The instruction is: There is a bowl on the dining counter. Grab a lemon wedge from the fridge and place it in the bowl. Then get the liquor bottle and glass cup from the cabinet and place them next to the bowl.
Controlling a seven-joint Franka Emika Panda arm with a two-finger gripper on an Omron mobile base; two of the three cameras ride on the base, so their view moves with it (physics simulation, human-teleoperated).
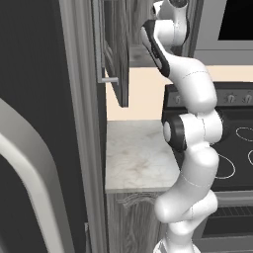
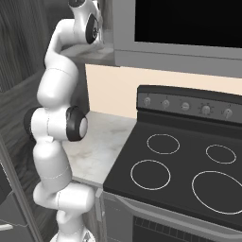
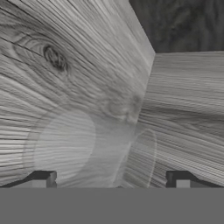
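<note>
Hand view: open gripper (image 3: pixel 111 179) faced the glass cup (image 3: pixel 92 148) inside the cabinet (image 3: pixel 183 109); light, slippery, fragile, best gripped mid-wall.

A black glass-top stove (image 2: pixel 179 165) with four ring burners stands beside a pale marble counter (image 1: pixel 136 158), under a peach wall (image 2: pixel 123 90).

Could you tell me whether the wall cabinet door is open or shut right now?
Open. In the left base view the cabinet door stands swung out from the wall, edge-on, with its bar handle on the side facing the fridge.
</note>
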